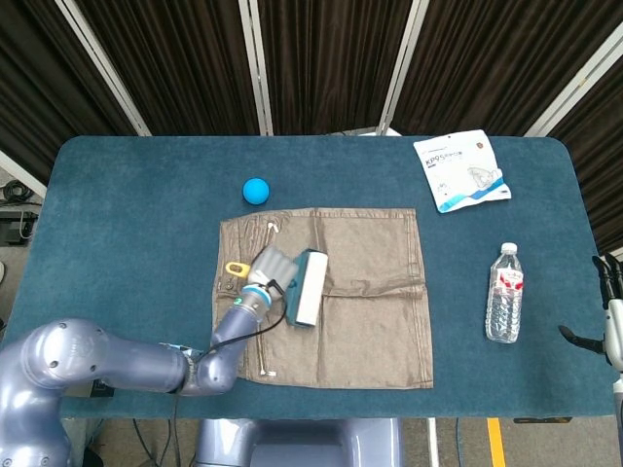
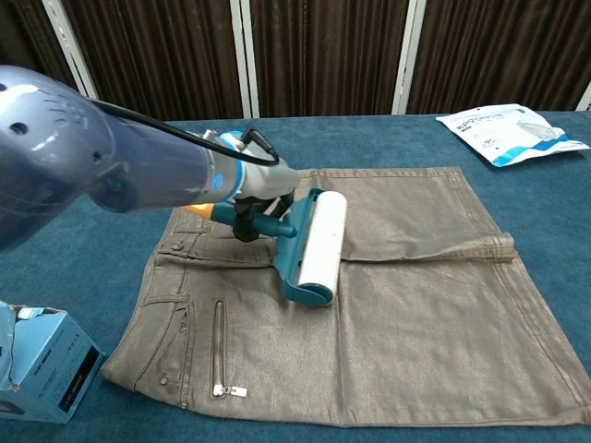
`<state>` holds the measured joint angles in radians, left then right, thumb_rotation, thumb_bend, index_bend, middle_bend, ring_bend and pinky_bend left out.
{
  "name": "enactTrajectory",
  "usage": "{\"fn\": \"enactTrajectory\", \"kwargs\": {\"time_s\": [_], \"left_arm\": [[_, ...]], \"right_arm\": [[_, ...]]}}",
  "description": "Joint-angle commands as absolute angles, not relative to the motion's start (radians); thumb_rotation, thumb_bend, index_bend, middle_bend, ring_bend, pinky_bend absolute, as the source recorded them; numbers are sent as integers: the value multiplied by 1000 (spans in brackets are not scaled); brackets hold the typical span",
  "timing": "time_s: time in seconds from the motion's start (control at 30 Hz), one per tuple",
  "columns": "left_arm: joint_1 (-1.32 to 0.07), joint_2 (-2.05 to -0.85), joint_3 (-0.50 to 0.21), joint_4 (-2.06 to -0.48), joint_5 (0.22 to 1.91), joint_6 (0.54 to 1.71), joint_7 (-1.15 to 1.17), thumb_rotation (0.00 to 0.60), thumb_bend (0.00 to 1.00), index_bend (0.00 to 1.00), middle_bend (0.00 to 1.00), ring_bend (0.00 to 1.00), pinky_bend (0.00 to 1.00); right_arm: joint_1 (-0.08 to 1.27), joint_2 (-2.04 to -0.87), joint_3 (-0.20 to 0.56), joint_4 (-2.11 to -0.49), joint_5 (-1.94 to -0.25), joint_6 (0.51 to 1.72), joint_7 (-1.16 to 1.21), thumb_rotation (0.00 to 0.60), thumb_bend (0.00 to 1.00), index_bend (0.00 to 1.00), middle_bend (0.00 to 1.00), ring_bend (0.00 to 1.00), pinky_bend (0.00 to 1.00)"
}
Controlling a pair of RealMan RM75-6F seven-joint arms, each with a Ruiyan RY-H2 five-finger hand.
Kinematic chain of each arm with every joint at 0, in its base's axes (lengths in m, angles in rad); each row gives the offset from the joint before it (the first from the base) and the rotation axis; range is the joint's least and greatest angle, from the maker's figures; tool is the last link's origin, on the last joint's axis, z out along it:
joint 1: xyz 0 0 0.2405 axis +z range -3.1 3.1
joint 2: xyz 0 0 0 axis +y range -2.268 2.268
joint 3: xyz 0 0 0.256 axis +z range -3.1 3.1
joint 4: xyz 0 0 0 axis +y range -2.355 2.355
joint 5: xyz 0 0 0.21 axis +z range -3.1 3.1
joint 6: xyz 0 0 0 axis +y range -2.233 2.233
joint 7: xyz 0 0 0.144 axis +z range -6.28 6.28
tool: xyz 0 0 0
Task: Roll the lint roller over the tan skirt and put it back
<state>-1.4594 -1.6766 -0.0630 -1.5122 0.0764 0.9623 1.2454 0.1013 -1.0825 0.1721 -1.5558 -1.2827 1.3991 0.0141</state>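
Lint roller (image 2: 313,248) lying on the tan skirt (image 2: 416,305), a little left of the garment's middle, white cylinder seated in a teal frame that wraps one long side and both ends. Roll pointing roughly front to back, touching the fabric just where a horizontal fold crosses the cloth. Teal handle running left from the frame, with a yellow tip showing behind the wrist.

Left hand (image 2: 261,189) wrapped around that handle, fingers curled closed on it — grey knuckles uppermost in the head view, hand (image 1: 270,265) sitting over the skirt's left half beside the roller (image 1: 306,288).

Skirt (image 1: 370,311) spread flat on the blue table (image 1: 127,204), matte tan with a faint sheen, waistband and zip pockets at the left edge, hem to the right.

Right hand (image 1: 608,321) only partly in frame at the far right edge of the head view, well apart from everything — dark fingertips showing, nothing seen in them, fingers' spread impossible to judge.
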Motion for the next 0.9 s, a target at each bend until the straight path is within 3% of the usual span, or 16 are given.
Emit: {"fn": "enactTrajectory", "kwargs": {"time_s": [0.03, 0.43, 0.9], "left_arm": [[-1494, -1713, -95, -1494, 41, 972, 1271, 600, 798, 679, 489, 431, 513], [-1568, -1800, -155, -1455, -40, 988, 1330, 600, 798, 679, 489, 431, 513], [-1545, -1758, -105, -1483, -72, 1019, 1377, 600, 796, 681, 490, 430, 508]], "right_arm": [[101, -1082, 171, -1555, -1283, 1398, 16, 600, 0, 0, 0, 0, 0], [96, -1074, 175, -1551, -1281, 1404, 34, 600, 0, 0, 0, 0, 0], [92, -1073, 174, -1554, -1286, 1414, 32, 600, 0, 0, 0, 0, 0]]}}
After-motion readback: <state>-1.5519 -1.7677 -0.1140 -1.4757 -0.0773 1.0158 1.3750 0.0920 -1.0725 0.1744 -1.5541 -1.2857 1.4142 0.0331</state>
